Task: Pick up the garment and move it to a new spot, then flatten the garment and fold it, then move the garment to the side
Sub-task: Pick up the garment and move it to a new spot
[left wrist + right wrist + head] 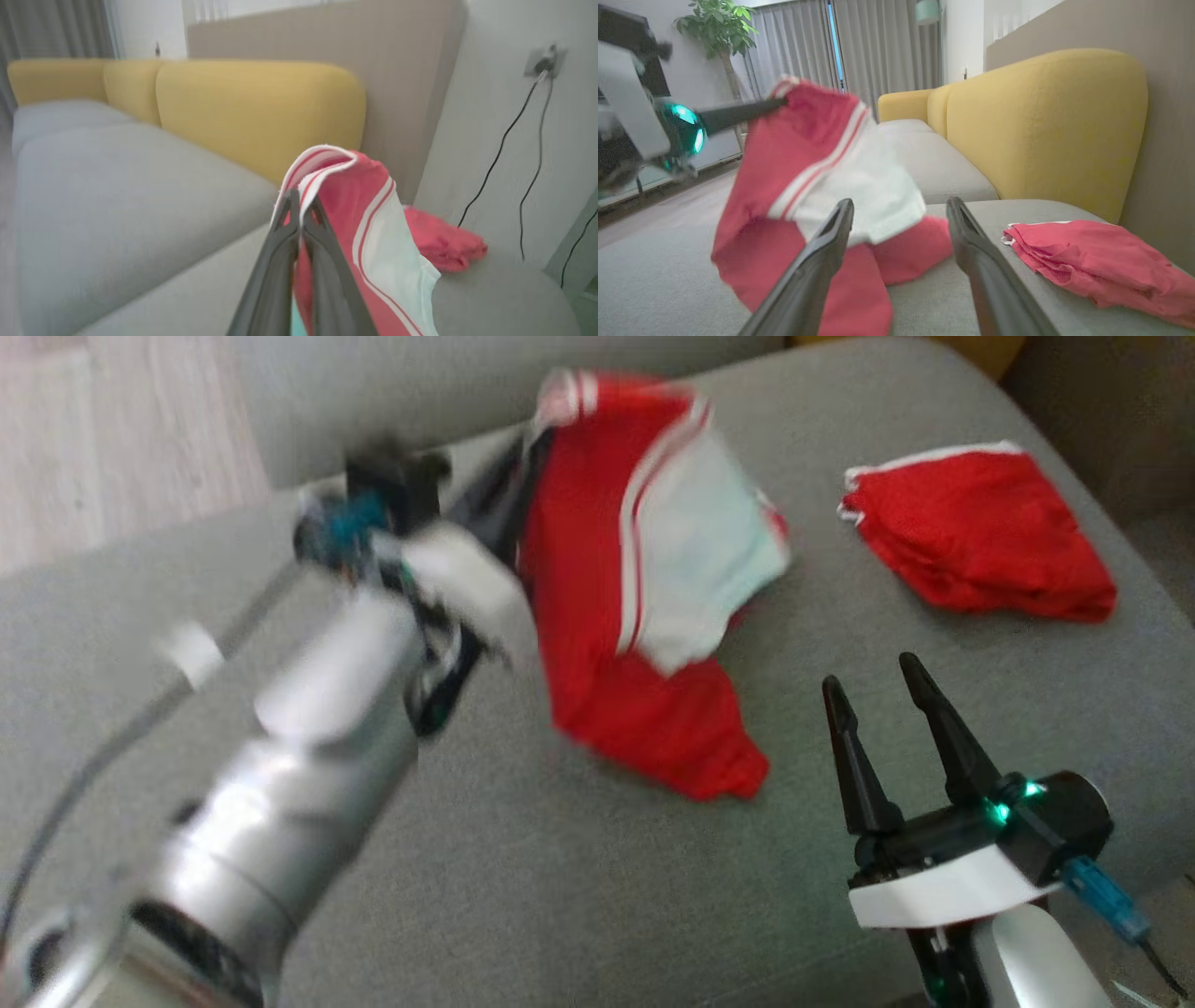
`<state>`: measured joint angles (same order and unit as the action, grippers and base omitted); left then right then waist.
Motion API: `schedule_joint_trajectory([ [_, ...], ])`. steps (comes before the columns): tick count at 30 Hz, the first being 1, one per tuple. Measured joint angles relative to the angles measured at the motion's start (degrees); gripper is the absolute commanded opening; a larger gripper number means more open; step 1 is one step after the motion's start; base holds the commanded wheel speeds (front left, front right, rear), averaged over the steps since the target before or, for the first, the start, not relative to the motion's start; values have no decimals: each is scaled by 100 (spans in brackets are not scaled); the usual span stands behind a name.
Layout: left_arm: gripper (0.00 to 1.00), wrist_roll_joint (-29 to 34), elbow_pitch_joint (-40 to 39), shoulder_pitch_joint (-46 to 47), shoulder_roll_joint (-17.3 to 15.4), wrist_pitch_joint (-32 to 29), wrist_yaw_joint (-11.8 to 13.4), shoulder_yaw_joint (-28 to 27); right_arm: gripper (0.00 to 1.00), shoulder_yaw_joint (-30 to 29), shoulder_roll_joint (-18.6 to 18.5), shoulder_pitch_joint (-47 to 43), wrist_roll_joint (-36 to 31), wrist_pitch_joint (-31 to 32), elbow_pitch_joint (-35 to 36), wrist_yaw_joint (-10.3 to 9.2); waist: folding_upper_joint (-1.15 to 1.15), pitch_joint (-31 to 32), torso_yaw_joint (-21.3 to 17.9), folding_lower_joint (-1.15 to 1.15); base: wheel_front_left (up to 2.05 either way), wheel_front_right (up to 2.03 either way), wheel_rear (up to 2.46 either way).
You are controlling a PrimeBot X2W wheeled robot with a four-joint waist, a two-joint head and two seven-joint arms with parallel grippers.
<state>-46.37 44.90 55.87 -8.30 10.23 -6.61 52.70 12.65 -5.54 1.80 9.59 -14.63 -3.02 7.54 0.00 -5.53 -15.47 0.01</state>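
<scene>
Over the grey sofa seat hangs the garment, red with a white panel. Its long axis runs from the raised striped hem down to the end resting on the seat. The left gripper is clamped on the hem. The right gripper has its fingers apart and is empty.

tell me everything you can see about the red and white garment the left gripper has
The garment is soft red cloth with a large white panel and thin white stripes along the panel and its edge. The left gripper, shut, pinches the striped edge and holds that end up off the grey sofa cushion. The cloth hangs crumpled and partly folded over itself, not flattened. Its lower red end seems to rest on the cushion. Nothing else touches it.
</scene>
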Motion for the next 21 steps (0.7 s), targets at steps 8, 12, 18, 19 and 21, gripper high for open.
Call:
schedule_joint_trajectory([
  [8, 31, 374, 481, -1028, 162, 403, 522, 14, 100, -18, 121, 292, 1, 0, 20, 0, 0, -750, 147, 2, 0, 0, 0],
  [12, 64, 733, -216, -1283, 342, 414, 656, -698, 100, -82, 126, 299, 1, 0, -79, 0, 0, -843, 423, 1, 0, 0, 0],
  [18, 100, 1481, -950, -2366, 399, 422, 813, -1513, 100, -119, 141, 201, 52, 0, -320, 0, 0, -444, 738, -1, 0, 0, 0],
  [19, 100, 1622, -1088, -2583, 414, 421, 859, -1621, 100, -170, 142, 132, 53, 0, -353, 0, 0, -332, 788, -1, 0, 0, 0],
  [21, 100, 1879, -1391, -3012, 439, 422, 964, -1850, 100, -266, 141, -66, 62, 0, -413, 0, 0, -87, 893, -1, 0, 0, 0],
])
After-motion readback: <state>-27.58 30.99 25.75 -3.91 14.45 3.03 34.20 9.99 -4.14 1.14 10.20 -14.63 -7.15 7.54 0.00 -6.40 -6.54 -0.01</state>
